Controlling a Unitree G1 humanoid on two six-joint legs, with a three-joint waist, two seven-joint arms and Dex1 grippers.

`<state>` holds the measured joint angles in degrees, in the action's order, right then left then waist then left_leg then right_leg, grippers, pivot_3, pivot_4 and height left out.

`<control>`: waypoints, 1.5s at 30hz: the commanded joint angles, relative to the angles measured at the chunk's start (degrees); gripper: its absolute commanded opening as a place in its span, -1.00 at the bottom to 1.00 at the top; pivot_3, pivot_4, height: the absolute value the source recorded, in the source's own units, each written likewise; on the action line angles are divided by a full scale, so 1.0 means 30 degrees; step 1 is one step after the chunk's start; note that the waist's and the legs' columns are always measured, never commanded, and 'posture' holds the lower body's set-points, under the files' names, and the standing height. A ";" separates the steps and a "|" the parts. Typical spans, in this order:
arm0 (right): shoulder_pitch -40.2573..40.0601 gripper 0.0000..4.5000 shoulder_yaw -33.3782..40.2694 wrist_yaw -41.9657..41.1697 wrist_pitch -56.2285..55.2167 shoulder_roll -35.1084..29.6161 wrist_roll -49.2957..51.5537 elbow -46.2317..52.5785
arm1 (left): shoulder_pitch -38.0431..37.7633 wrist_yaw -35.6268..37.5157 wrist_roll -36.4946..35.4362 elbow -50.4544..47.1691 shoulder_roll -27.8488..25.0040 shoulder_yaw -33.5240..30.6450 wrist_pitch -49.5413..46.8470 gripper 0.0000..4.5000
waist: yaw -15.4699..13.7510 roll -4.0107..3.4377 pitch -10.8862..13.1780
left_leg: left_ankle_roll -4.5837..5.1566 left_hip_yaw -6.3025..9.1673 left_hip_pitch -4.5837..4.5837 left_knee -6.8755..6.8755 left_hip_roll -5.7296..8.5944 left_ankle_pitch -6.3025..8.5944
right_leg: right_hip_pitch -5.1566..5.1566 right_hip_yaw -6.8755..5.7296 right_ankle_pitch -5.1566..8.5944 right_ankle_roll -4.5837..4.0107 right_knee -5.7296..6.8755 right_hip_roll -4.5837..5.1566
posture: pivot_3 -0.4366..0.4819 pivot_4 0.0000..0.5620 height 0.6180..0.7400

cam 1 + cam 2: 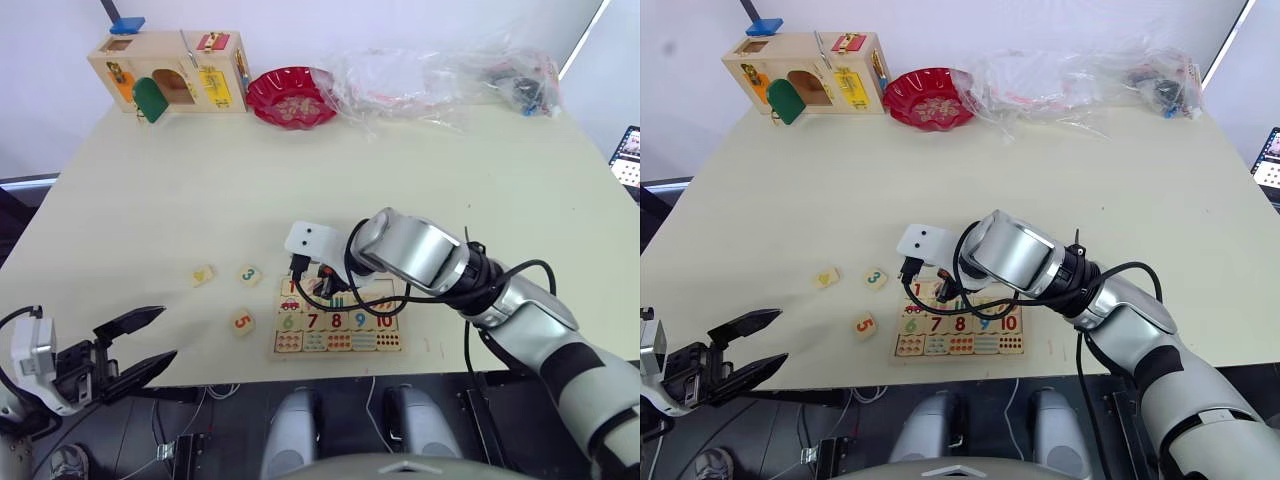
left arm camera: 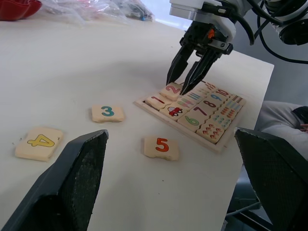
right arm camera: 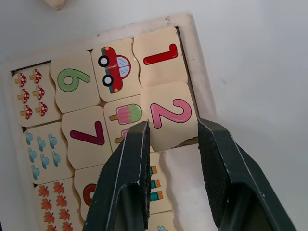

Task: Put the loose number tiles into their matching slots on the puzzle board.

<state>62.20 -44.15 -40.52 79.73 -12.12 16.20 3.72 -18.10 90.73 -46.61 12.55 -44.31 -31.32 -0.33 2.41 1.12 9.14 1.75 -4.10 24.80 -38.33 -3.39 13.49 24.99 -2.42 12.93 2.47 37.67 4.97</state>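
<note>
Since the 2 tile [image 3: 171,114] sits slightly askew beside the 1 on the board [image 2: 219,146], the right gripper [image 3: 172,132], fingers parted astride it, should nudge it flush; the left gripper [image 1: 140,343] is open.

Bright, even indoor light, soft shadows on the table [image 1: 300,180], close-up left tool [image 2: 168,187] fingers blurred.

The right gripper [image 2: 188,79] hung over the puzzle board [image 2: 219,144], blocking it; bare table [image 1: 420,170] lay open around tiles 3 [image 2: 108,113], 4 [image 2: 39,142], 5 [image 2: 161,147].

silver-grey right arm [image 1: 520,310], looped black cables, black-fingered claw [image 2: 188,79]
</note>
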 commanded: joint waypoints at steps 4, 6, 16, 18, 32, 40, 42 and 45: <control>0.0021 -0.61 0.0145 0.0119 -0.0119 -0.0029 0.0144 0.0593 | -0.0012 0.0550 0.0037 -0.0257 0.0012 -0.0663 -0.0107 1.00 | -0.0001 0.0000 0.0003 | 0.0000 0.0000 0.0003 0.0003 -0.0001 0.0001 | 0.0002 0.0000 0.0000 0.0000 -0.0006 0.0001 | -0.05 -0.47 1.00; 0.0017 -0.61 0.0136 0.0129 -0.0157 -0.0022 0.0136 0.0558 | 0.0022 0.0559 0.0060 -0.0241 -0.0002 -0.0661 -0.0125 1.00 | 0.0000 -0.0001 0.0003 | 0.0000 0.0000 0.0004 0.0003 -0.0001 0.0001 | 0.0006 0.0001 0.0000 0.0000 -0.0006 0.0002 | -0.05 -0.47 1.00; -0.0140 -0.61 0.0037 0.0377 -0.0402 0.0048 0.0042 0.0279 | 0.0092 0.0563 0.0120 -0.0214 -0.0038 -0.0653 -0.0166 1.00 | 0.0001 -0.0003 0.0006 | 0.0000 0.0002 0.0007 0.0006 -0.0005 0.0001 | 0.0010 0.0001 0.0000 -0.0001 -0.0011 0.0006 | -0.05 -0.47 1.00; -0.0139 -0.61 0.0017 0.0389 -0.0421 0.0040 0.0053 0.0271 | 0.0088 0.0555 0.0125 -0.0230 -0.0029 -0.0650 -0.0175 1.00 | 0.0001 -0.0004 0.0007 | 0.0000 0.0002 0.0007 0.0007 -0.0005 0.0002 | 0.0010 0.0001 0.0001 -0.0001 -0.0013 0.0006 | -0.05 -0.47 1.00; -0.0245 0.66 0.0644 -0.0016 -0.0756 -0.0840 0.0434 0.1438 | 0.0012 0.0416 0.0254 -0.0368 0.0231 -0.0591 -0.0134 1.00 | -0.0001 -0.0007 0.0013 | 0.0000 -0.0001 0.0020 0.0018 -0.0008 0.0002 | 0.0028 0.0003 0.0002 -0.0003 -0.0021 0.0011 | -0.05 -0.47 1.00; -0.4559 0.66 0.4952 -0.1792 -0.6763 -0.2075 0.2061 0.2950 | -0.0115 0.0327 0.0306 -0.0576 0.0481 -0.0703 -0.0129 1.00 | -0.0015 0.0007 0.0010 | 0.0000 -0.0008 0.0029 0.0021 -0.0008 0.0003 | 0.0029 0.0006 0.0002 -0.0001 -0.0045 0.0014 | -0.05 -0.47 1.00; -0.5439 0.66 0.5137 -0.2201 -0.8891 -0.2325 0.1821 0.2524 | -0.0074 0.0296 0.0328 -0.0588 0.0509 -0.0663 -0.0155 1.00 | -0.0030 0.0053 -0.0001 | 0.0001 -0.0019 0.0029 0.0030 -0.0006 0.0002 | 0.0035 0.0015 0.0001 0.0001 -0.0045 0.0010 | -0.05 -0.47 1.00; -0.6212 0.49 0.4897 -0.2658 -1.1206 -0.2395 0.0980 0.1667 | -0.0007 0.0273 0.0386 -0.0650 0.0556 -0.0613 -0.0206 1.00 | -0.0018 0.0049 0.0013 | 0.0000 -0.0022 0.0017 0.0040 -0.0017 0.0003 | 0.0015 0.0009 0.0003 0.0002 -0.0074 0.0000 | -0.05 -0.47 1.00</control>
<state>43.21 -30.49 -47.47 50.26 -19.78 19.95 8.40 -18.12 90.71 -45.07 11.81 -42.64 -31.67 -0.84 2.35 1.26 9.18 1.75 -4.17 24.84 -38.21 -3.43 13.50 25.03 -2.39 12.94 2.47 37.44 4.97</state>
